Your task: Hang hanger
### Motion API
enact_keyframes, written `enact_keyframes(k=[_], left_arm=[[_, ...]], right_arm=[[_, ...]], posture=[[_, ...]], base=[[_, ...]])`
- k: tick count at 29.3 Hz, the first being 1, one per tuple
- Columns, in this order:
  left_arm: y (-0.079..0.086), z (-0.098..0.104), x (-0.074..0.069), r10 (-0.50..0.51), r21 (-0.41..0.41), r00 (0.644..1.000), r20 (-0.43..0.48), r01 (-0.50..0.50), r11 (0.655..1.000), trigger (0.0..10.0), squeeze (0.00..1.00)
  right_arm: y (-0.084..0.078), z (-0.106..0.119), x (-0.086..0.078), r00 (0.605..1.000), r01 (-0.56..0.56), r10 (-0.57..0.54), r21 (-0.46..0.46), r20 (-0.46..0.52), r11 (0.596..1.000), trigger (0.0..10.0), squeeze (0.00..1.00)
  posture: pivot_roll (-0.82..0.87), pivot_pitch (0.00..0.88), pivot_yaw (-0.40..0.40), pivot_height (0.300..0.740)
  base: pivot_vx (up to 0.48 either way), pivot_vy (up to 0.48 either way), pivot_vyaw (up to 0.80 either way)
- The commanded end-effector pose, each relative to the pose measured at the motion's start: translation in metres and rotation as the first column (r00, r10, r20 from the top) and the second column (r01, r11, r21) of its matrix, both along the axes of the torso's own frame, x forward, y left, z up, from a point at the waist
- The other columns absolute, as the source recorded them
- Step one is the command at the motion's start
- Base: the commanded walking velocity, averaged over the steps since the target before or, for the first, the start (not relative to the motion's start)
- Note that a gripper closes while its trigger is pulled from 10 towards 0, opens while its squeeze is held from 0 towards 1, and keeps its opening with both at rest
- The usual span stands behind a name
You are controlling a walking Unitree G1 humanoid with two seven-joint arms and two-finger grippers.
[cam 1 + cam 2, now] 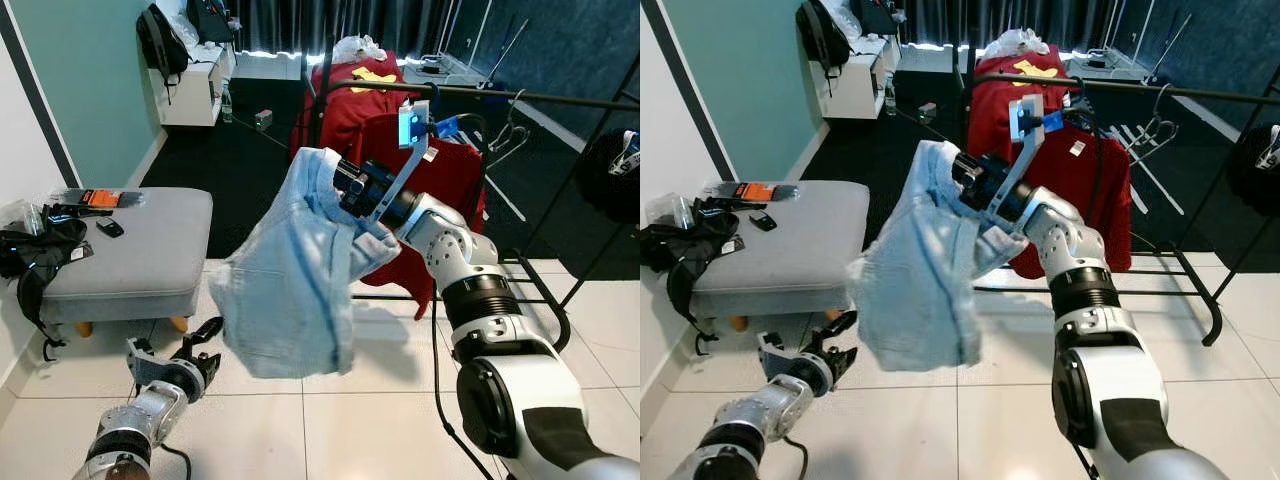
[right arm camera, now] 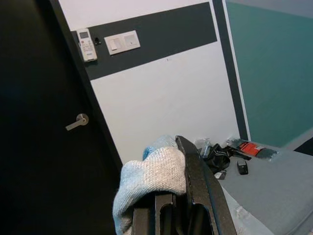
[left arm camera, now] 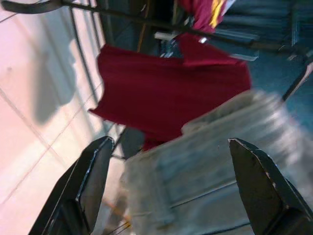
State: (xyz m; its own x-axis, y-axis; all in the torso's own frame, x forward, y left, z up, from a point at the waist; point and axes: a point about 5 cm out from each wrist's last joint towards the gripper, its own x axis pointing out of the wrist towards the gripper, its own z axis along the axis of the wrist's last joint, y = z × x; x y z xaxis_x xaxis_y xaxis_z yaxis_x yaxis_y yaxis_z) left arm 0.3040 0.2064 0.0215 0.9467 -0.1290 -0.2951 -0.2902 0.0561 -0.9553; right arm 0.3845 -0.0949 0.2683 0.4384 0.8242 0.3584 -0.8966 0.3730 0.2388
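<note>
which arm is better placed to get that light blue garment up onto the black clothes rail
Right. The right gripper is shut on the light blue garment, raised near the black clothes rail. The left gripper hangs open, in mid-air near the garment's lower end.

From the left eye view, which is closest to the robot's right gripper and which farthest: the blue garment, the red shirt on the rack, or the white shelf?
1. Blue garment: clamped in the right gripper.
2. Red shirt: just behind, on the rack.
3. White shelf: far back left, by the green wall.
</note>
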Motion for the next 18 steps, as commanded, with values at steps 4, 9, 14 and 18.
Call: enact_keyframes(k=[4, 9, 14, 18], left_arm=[[-0.001, 0.015, 0.012, 0.066, -0.101, 0.994, 0.087, -0.057, 0.993, 10.0, 1.0], [-0.024, 0.018, 0.015, -0.094, -0.071, 0.99, 0.105, 0.102, 0.992, 10.0, 0.0], [-0.022, 0.006, 0.006, -0.167, 0.006, 0.986, 0.023, 0.167, 0.986, 10.0, 0.0], [-0.017, 0.003, 0.002, -0.173, 0.022, 0.985, 0.001, 0.173, 0.985, 10.0, 0.0]], right_arm=[[0.002, 0.009, -0.005, 0.998, -0.042, 0.041, 0.031, 0.042, 0.999, 0.0, 0.0], [0.001, 0.008, -0.006, 0.998, -0.047, 0.046, 0.025, 0.044, 0.999, 0.0, 0.0], [0.001, 0.009, -0.005, 0.999, -0.025, 0.024, 0.017, 0.046, 1.0, 0.0, 0.0], [0.001, 0.009, -0.004, 0.999, -0.016, 0.016, 0.01, 0.047, 1.0, 0.0, 0.0]], posture=[[-0.01, 0.034, -0.079, 0.74], [-0.01, 0.03, -0.074, 0.74], [-0.01, 0.028, -0.076, 0.74], [-0.01, 0.027, -0.077, 0.74]], base=[[0.0, 0.0, 0.0], [0.0, 0.0, 0.0], [0.0, 0.0, 0.0], [0.0, 0.0, 0.0]])
